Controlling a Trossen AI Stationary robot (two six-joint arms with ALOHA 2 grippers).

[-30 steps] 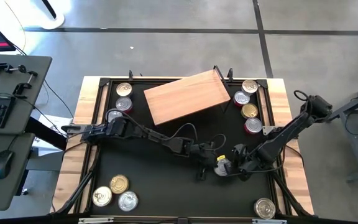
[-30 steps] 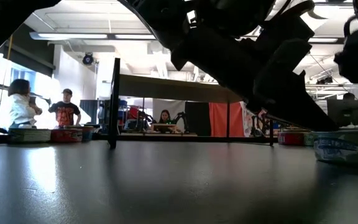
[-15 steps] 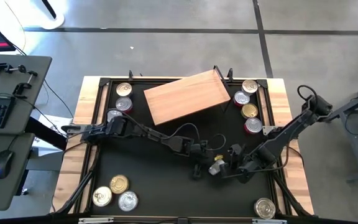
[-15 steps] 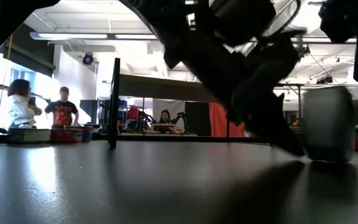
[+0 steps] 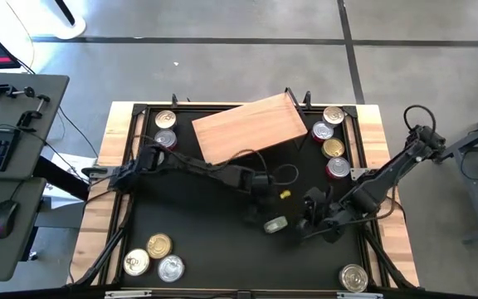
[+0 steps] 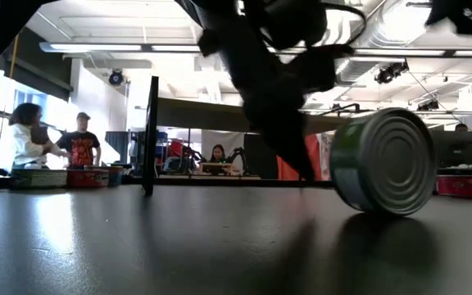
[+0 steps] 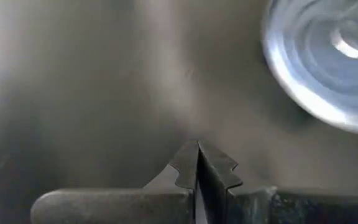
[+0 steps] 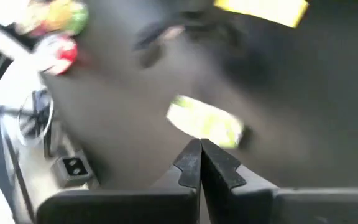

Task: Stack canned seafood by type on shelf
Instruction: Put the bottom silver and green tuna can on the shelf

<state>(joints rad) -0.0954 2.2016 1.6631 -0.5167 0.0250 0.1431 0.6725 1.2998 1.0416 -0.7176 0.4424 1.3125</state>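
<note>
One can (image 5: pixel 275 223) is tipped on its side on the counter (image 5: pixel 197 249), loose, sitting between my left fingers (image 5: pixel 251 218) and right fingers (image 5: pixel 305 226). Both pairs are pressed together, gripping nothing. Shelf (image 5: pixel 248 129) is well apart from it.

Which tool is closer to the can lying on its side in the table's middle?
Left. The left tool is just beside the tipped can; the right tool is farther, off to the right.
</note>
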